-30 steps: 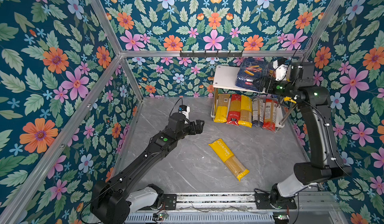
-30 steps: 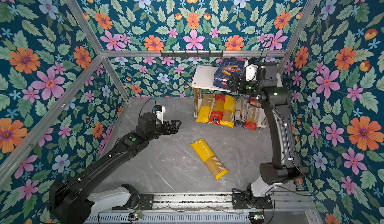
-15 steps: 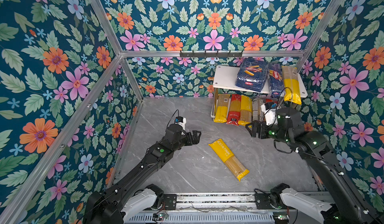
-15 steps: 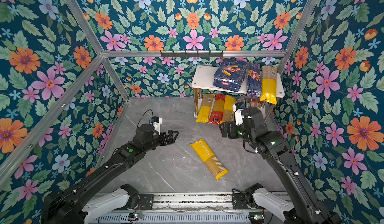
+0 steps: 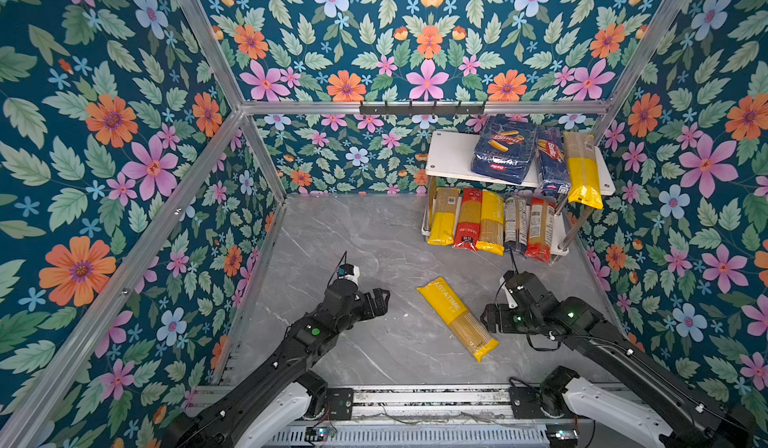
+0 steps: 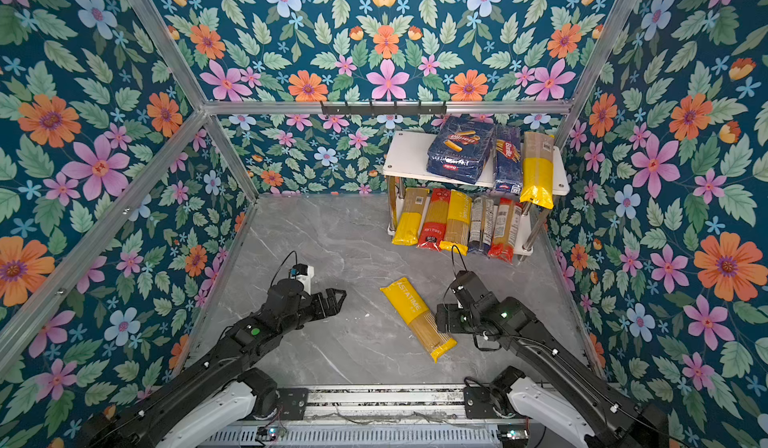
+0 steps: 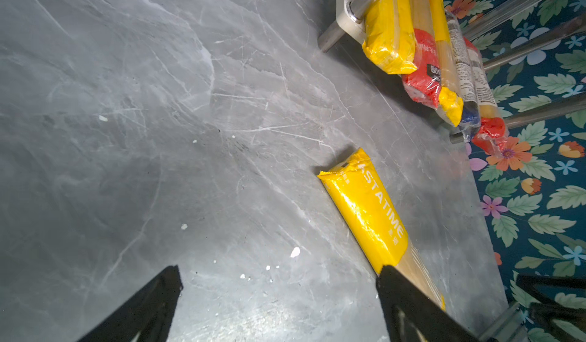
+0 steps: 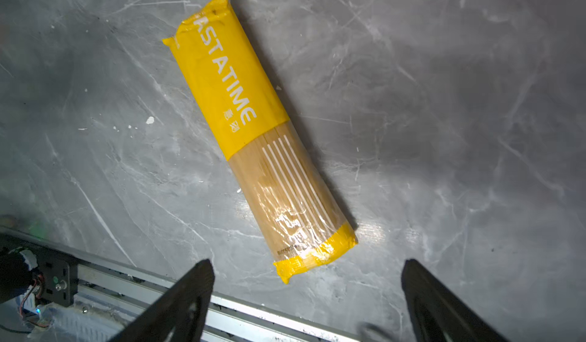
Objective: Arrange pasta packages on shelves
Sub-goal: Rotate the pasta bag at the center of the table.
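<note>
Your yellow spaghetti bag (image 5: 457, 318) lies flat on the grey table (image 5: 353, 226) — your left gripper (image 5: 384, 302) and right gripper (image 5: 487, 319) sit either side of it, wide open, holding nothing.

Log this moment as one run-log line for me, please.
left hand: open, empty | right hand: open, empty, near bag | Pastatime spaghetti bag: flat on table | rack: packs on both boards

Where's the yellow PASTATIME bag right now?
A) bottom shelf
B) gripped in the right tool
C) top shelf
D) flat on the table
D: the PASTATIME bag lies flat on the grey table, and the open right tool near it is not gripping it.
</note>
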Robot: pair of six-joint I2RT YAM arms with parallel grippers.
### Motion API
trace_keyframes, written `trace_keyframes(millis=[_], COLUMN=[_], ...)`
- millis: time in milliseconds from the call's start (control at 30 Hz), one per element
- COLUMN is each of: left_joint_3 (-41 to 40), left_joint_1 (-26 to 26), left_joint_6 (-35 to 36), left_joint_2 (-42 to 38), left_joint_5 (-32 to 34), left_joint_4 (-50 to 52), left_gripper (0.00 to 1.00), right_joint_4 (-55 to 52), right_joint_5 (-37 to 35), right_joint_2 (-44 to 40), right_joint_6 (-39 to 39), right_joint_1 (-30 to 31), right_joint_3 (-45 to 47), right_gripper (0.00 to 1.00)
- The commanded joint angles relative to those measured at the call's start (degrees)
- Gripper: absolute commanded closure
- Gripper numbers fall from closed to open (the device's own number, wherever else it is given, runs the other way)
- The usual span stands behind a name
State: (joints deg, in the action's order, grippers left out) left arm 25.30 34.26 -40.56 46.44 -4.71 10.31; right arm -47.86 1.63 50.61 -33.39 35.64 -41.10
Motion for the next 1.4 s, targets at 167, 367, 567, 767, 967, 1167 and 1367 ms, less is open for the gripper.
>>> trace_keyframes(millis=[167,367,567,767,967,1167,1367], left_joint_3=[-0.91,-2.26,-3.02,-3.16,-3.50,-4.51,-6.19], left_joint_1=[0.02,0.02,0.02,0.02,0.02,0.02,0.02], left_joint_6=[-0.10,0.46,1.00,1.64,2.04,1.47,0.50], left_joint_2=[-1.01,-0.36,0.40,1.05,1.16,-0.48,-2.96], left_joint_5=[2.18,3.39,3.63,3.74,3.63,3.70,3.74], left_joint_4=[-0.29,-0.72,-1.48,-2.70,-2.75,-1.92,-1.54], left_gripper=[0.00,0.00,0.00,0.00,0.00,0.00,0.00], right_joint_4=[8.51,11.55,15.52,18.11,21.71,27.50,29.33], right_joint_5=[5.31,6.69,8.04,7.47,7.16,8.04,7.16], right_joint_2=[1.44,4.32,8.10,10.56,14.74,21.68,33.96], right_joint_6=[-5.36,-6.22,-7.19,-8.70,-10.10,-12.34,-13.45], right_joint_1=[0.09,0.05,0.40,2.88,5.94,10.29,17.85], right_joint_3=[6.84,8.73,10.59,10.93,10.81,9.07,0.06], right_gripper=[0.07,0.07,0.07,0.06,0.06,0.06,0.06])
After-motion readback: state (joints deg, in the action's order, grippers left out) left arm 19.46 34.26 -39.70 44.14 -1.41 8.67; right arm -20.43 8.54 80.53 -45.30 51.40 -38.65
